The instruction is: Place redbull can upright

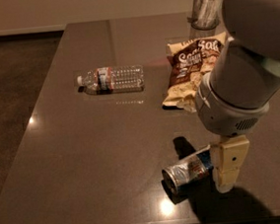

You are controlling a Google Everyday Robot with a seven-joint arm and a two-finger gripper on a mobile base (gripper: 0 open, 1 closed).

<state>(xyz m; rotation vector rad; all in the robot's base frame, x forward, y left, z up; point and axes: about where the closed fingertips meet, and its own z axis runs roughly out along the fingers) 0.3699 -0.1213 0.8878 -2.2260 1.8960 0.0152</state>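
The redbull can (189, 170) lies on its side low in the frame's centre on the tabletop (84, 154), the pincer (227, 174) at its right end; spread or closed, I cannot tell. Probably light, slick and dentable: grip gently across its middle.

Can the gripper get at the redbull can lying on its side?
Probably yes: the gripper hangs right beside the redbull can, nothing between them; the chip bag and water bottle lie apart.

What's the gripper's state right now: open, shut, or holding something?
Gripper: down at one end of the redbull can, which lies on its side; open, shut or holding cannot be told.
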